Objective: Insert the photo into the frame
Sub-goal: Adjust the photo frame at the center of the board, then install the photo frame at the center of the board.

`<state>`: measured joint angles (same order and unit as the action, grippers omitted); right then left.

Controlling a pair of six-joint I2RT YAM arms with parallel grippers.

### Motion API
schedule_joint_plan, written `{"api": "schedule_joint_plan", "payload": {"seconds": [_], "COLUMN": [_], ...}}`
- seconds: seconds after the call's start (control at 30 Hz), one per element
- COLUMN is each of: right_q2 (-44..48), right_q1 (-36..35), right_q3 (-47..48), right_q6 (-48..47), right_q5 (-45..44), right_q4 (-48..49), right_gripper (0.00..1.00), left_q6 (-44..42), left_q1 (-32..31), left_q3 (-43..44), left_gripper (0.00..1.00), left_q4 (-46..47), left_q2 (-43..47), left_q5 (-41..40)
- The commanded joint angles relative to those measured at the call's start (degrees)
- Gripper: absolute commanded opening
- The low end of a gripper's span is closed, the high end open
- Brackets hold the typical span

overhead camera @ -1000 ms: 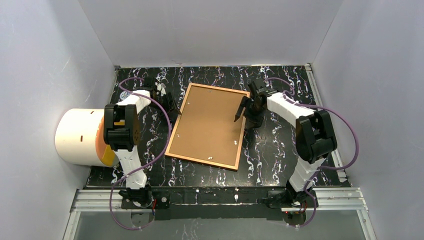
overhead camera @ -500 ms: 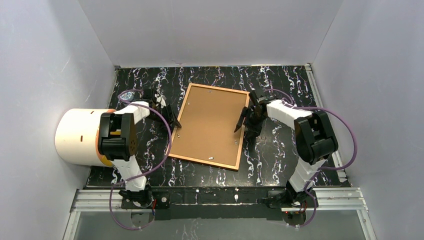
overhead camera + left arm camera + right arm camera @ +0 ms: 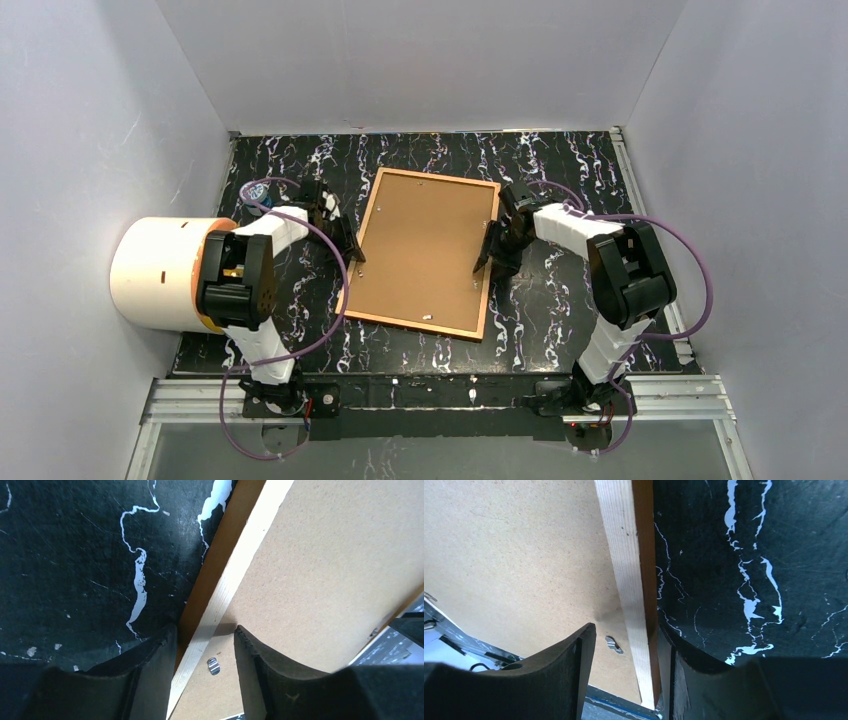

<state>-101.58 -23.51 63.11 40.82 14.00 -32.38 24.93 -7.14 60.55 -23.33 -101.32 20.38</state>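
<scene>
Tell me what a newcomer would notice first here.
The frame lies back up in the middle of the black marbled table, its brown backing board facing the camera. The left gripper and right gripper each straddle one long side rail, jaws open either side of the wood. A big white cylinder juts in at the table's left edge.

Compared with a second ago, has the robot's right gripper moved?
Yes. The right gripper has slid back from the table's far edge; it now straddles the frame's right rail.
</scene>
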Motion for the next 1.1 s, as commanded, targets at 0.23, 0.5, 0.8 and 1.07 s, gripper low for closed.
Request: {"api": "schedule_joint_plan", "payload": {"seconds": [0.23, 0.5, 0.8, 1.07], "right_q2": [6.58, 17.88, 24.2, 10.76], "right_q1": [-0.23, -0.32, -7.45, -26.42], "right_q3": [-0.63, -0.67, -2.26, 2.54], "right_q6": [-4.19, -2.11, -3.97, -16.0], "right_q5": [-6.88, -6.09, 4.8, 13.5], "right_q4": [-1.24, -0.51, 15.67, 18.4], "right_gripper": [0.62, 0.73, 0.7, 0.4], "left_q6": [-1.39, -3.81, -1.26, 0.24], "left_q1": [-3.14, -3.14, -2.87, -0.5], "left_q3": [3.43, 10.66, 9.79, 2.72], "left_gripper": [0.55, 0.7, 0.71, 0.55], "left_q4": [-10.38, -12.71, -12.78, -18.43], "left_q2": [-0.04, 1.33, 7.54, 15.71], "left_q5": [-9.66, -6.29, -8.78, -9.64]}}
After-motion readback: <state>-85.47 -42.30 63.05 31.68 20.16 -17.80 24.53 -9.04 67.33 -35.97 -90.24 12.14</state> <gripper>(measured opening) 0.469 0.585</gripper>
